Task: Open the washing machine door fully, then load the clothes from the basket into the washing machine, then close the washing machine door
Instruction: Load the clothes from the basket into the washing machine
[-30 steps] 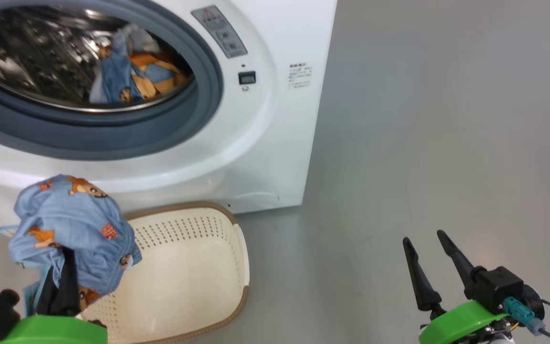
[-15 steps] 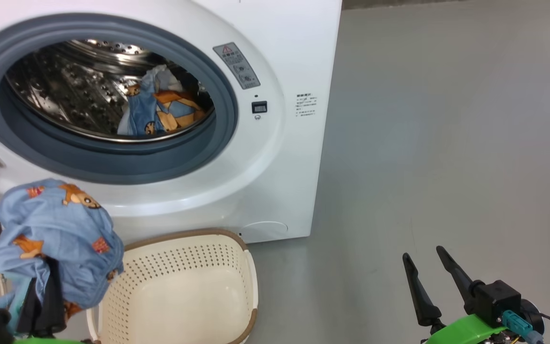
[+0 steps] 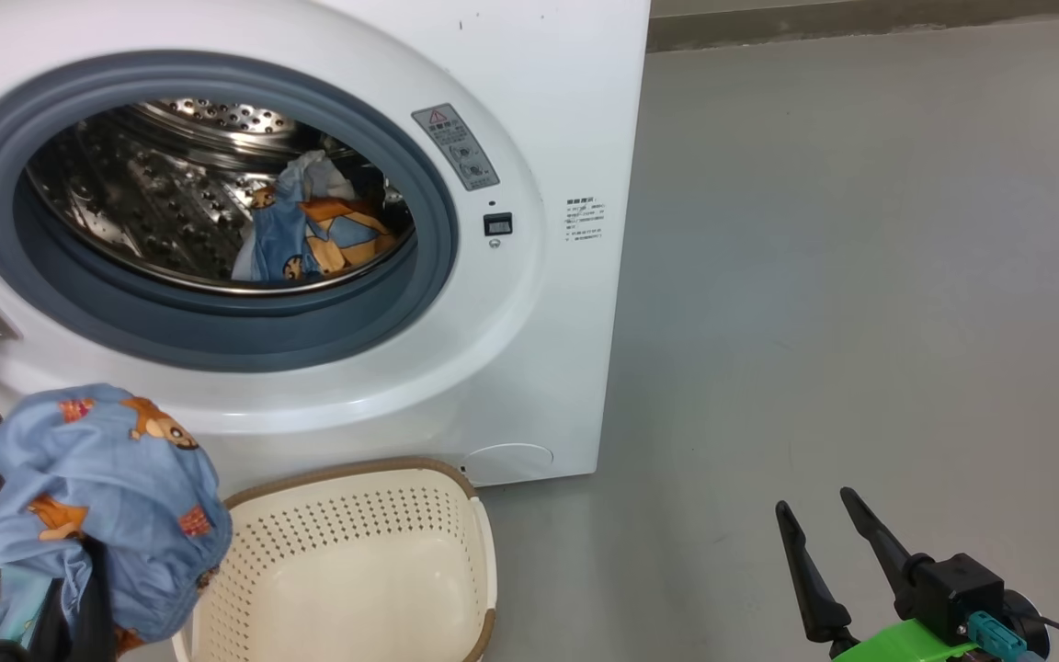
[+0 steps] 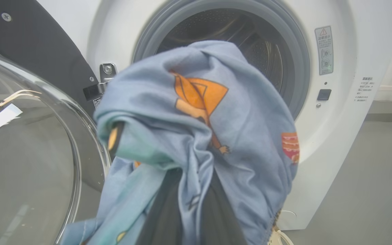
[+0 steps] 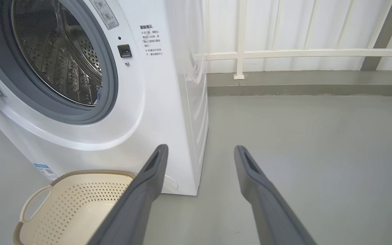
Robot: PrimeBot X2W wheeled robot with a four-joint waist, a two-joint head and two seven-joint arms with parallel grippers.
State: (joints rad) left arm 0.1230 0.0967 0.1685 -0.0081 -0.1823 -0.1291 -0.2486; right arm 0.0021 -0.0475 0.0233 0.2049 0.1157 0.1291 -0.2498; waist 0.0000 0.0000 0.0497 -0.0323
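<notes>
The washing machine point(image 3: 529, 110) stands with its drum open, and blue bear-print clothes point(image 3: 309, 234) lie inside it. My left gripper point(image 3: 79, 593) is shut on another light blue bear-print garment point(image 3: 102, 487), held up at the lower left beside the basket point(image 3: 470, 561). That garment point(image 4: 199, 129) drapes over my dark fingers point(image 4: 163, 217) in front of the drum mouth. The washing machine door point(image 4: 22, 153) is swung open to the left. My right gripper point(image 3: 814, 501) hovers open over the floor at the lower right, and its jaws point(image 5: 200, 148) hold nothing.
The cream basket point(image 5: 90, 174) sits on the grey floor just before the machine's front, its inside bare. A white railing point(image 5: 284, 53) and a low kerb run behind. Open floor point(image 3: 860, 276) lies to the right of the machine.
The head view has tilted up, so more of the drum shows. My left gripper still holds the blue garment beside the basket. The right gripper stays open in place.
</notes>
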